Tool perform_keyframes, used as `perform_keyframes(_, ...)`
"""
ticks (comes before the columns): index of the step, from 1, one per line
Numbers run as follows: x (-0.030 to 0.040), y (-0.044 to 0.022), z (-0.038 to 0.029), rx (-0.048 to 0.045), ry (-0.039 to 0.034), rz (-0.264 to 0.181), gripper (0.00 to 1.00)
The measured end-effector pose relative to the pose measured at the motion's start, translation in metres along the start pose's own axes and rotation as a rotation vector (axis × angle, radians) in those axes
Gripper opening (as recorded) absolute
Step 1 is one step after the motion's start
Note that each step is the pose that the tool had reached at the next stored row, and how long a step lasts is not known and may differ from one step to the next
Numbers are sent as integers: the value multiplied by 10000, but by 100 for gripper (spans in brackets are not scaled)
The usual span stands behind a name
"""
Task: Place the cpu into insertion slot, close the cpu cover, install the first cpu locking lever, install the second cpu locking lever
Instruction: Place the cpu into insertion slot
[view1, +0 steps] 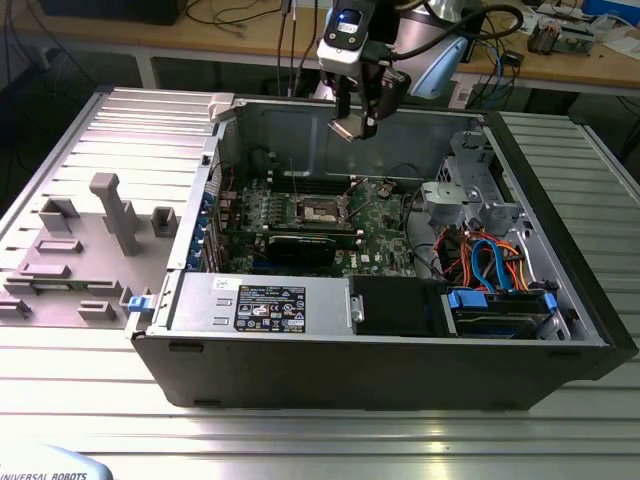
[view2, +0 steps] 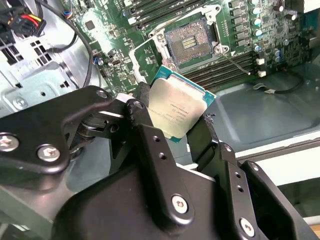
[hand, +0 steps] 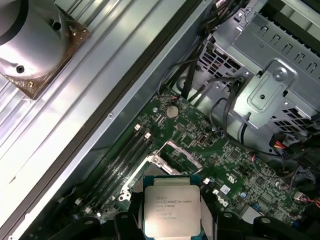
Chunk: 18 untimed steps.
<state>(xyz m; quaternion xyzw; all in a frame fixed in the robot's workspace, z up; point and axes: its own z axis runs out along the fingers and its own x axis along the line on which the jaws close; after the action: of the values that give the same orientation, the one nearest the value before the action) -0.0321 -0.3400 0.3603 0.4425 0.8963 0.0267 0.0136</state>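
Grips the cpu (view2: 177, 107) (hand: 171, 210) flat by two opposite edges in the clenched pincer (view2: 175, 112), silvery top showing in both wrist views. Hovers high over the open computer case (view1: 350, 375). Below the pincer, well apart: the insertion slot (view2: 192, 42), dark centre uncovered.

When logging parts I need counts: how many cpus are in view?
1: the cpu, gripped by the gripper above the open case; the slot is empty. Others could be hidden under parts.
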Motion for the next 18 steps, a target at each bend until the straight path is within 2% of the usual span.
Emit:
perform_keyframes(4,0,0,7,1,-42,699,54)
perform_keyframes(18,0,0,8,1,-46,757,54)
